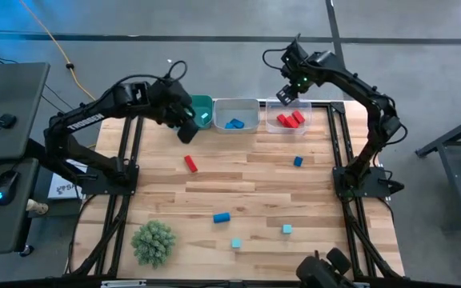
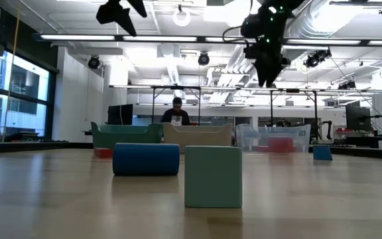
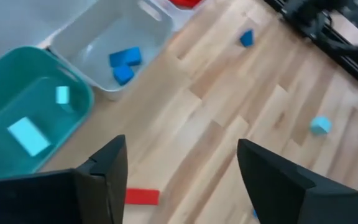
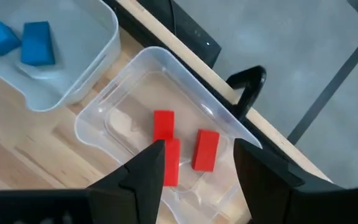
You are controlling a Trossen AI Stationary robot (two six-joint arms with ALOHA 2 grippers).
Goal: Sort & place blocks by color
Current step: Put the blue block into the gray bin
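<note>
Wooden table (image 1: 246,188) carries scattered red, blue and teal blocks (image 1: 221,217), with others already in the teal bin (image 3: 17,118), white bin (image 1: 236,114) and clear bin (image 4: 166,149), while the left hand (image 3: 179,180) hangs released and empty beside the teal bin and the right hand (image 4: 194,168) hovers parted, gripping nothing, above the clear bin.

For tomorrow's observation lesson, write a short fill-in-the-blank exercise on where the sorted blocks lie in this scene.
1. The clear bin under the right gripper holds ___ blocks.
2. The teal bin holds ___ light teal blocks.
3. A red block lies on the ___, not in a bin.

Missing words: red; two; table
</note>
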